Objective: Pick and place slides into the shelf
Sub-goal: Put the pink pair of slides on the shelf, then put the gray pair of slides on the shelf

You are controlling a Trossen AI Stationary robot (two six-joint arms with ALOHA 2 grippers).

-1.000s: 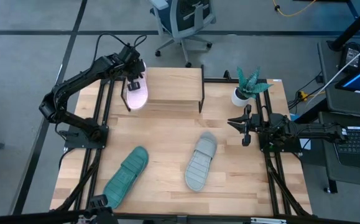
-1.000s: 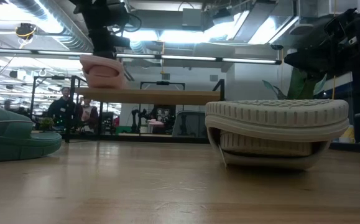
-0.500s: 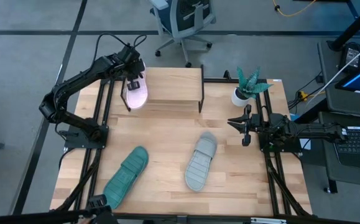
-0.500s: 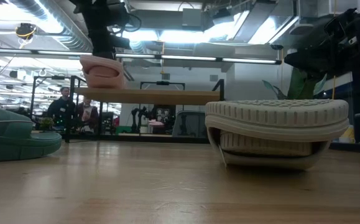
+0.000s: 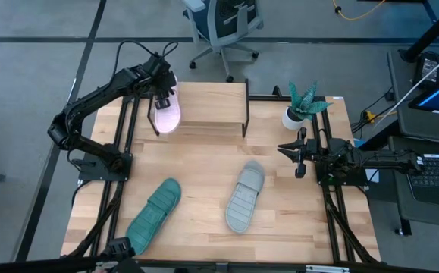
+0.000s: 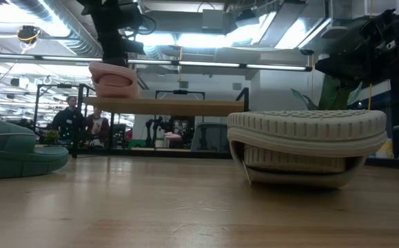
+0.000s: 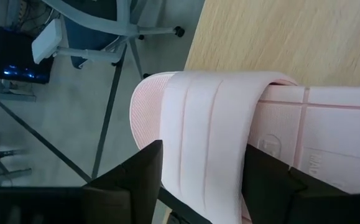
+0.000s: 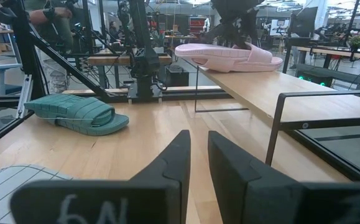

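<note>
Resting on the shelf [image 5: 211, 102] plank's left end, the pink slide [image 5: 165, 112] overhangs the edge. Left gripper [image 5: 162, 98] fingers straddle its wide strap, spread, seemingly not pinching. Looks light, soft foam rubber, bendy; the strap is the best grab point. Grey slide [image 5: 244, 196] and teal slide [image 5: 154, 214] lie on the table [image 5: 204, 163], ribbed soles. Right gripper [image 5: 296, 155] parked near the plant [image 5: 304, 105], fingers narrow, empty.

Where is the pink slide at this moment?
In the high view, the pink slide lies on the shelf's left end, under the left gripper.
</note>
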